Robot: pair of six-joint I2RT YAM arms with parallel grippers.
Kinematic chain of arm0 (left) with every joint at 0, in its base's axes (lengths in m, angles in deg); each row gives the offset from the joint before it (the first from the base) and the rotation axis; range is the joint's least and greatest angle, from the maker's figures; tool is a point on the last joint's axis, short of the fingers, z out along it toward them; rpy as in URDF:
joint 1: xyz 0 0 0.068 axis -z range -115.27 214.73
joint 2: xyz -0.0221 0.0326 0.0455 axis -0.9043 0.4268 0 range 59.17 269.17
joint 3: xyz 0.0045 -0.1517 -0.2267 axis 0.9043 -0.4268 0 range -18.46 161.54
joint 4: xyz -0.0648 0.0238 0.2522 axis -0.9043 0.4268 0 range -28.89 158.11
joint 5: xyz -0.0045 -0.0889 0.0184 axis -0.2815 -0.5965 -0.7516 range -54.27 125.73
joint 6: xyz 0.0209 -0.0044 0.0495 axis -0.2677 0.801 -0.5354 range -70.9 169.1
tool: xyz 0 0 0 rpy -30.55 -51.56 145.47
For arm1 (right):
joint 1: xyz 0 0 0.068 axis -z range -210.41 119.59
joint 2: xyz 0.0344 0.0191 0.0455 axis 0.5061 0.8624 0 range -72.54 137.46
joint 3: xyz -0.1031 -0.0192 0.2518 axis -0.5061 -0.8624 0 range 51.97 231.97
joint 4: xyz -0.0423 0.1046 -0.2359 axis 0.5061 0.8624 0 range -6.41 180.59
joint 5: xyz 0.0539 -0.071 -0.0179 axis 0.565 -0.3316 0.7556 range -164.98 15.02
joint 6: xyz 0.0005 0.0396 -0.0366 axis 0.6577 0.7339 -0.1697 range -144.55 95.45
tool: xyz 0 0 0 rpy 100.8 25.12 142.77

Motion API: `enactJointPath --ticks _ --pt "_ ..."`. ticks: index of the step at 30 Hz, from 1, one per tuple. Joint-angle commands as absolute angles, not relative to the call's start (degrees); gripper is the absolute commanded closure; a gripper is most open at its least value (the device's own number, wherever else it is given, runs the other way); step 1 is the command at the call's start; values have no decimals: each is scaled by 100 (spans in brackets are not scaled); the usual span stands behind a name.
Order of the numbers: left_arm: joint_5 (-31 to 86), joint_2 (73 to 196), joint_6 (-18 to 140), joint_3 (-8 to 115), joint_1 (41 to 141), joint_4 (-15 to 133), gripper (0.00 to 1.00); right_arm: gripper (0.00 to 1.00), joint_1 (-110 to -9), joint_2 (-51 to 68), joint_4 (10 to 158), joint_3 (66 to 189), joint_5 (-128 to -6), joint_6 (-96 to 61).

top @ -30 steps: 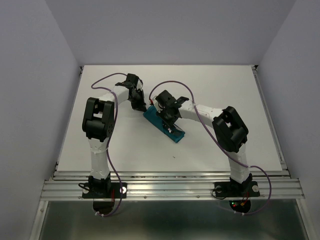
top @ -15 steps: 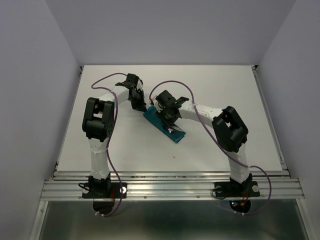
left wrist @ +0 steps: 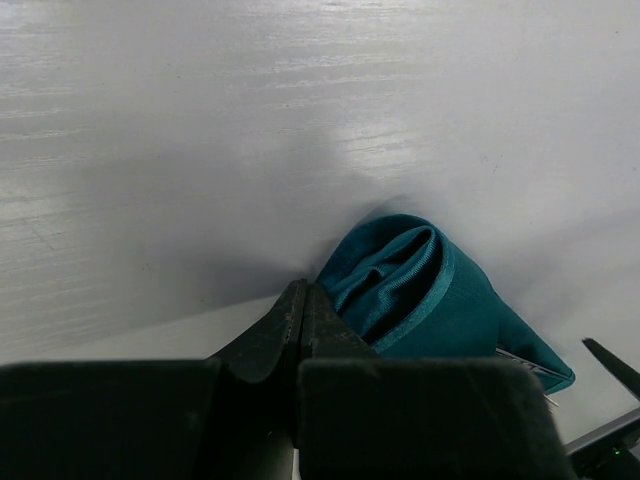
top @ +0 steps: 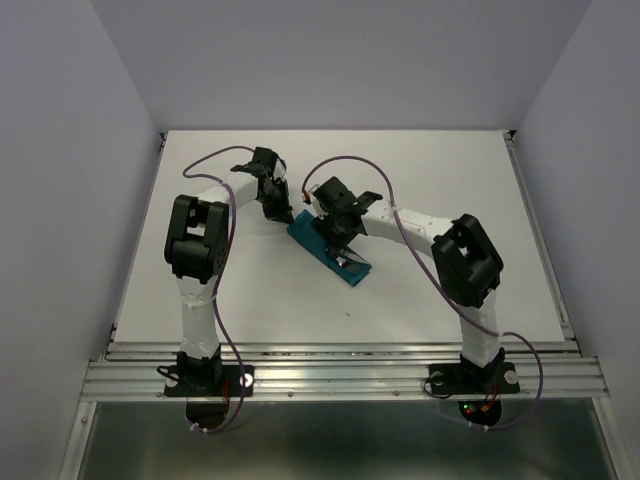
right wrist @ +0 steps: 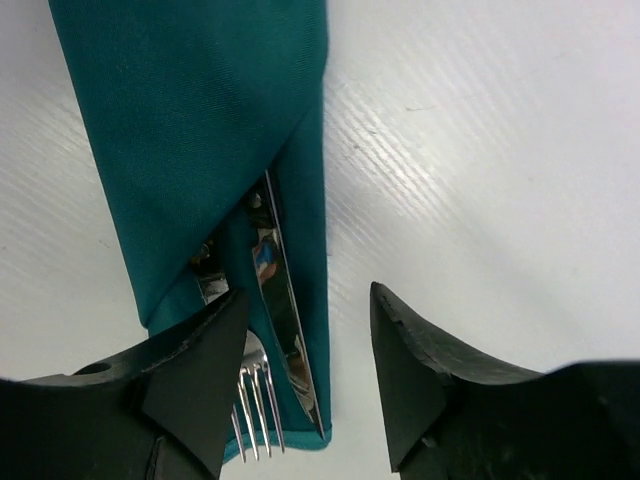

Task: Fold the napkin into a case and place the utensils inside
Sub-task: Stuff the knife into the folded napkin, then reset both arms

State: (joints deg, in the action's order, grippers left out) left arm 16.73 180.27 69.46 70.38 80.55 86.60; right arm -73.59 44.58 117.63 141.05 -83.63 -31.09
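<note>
Overhead view of a white table (top: 450,200) with two robot arms reaching in toward a narrow teal case (top: 303,233) that is lying diagonally near the table's middle.

The case is a folded napkin. It is probably soft, light and limp, so its layers may slide or fall open if tugged. Pressing it flat, or pinching through all the layers at a folded edge, looks safer than lifting a single flap.

In the right wrist view, the fork (right wrist: 255,400) and the knife (right wrist: 285,290) are lying side by side in the case's slanted opening, with the tines and blade sticking out and the handles hidden inside. Both are likely stiff, smooth and slippery. Since they are lying flat on the cloth, gripping across their narrow width seems best.

The right pincer (right wrist: 306,295) is spread wide and holding nothing. It is hovering over the open end of the case, with one finger on the fork side and the other over bare table.

The left pincer (left wrist: 303,295) is at the case's far, closed end, its fingers pressed together with nothing visible between them. Its tips are sitting just beside the rounded fold. Whether they are touching the cloth is unclear.
</note>
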Motion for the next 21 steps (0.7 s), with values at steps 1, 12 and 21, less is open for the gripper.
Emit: enactJointPath --ticks 1,12,21 --pt "1771 17844 6870 7224 8108 8773 96 40 -7277 3567 11514 14136 -8886 -2886" --pt "2991 17062 6782 7839 8108 9256 94 9 -6067 1741 11233 13030 -10117 -1498" --pt "3512 15876 6738 7937 8108 9477 91 0 -5721 -135 11048 11491 -11541 32"
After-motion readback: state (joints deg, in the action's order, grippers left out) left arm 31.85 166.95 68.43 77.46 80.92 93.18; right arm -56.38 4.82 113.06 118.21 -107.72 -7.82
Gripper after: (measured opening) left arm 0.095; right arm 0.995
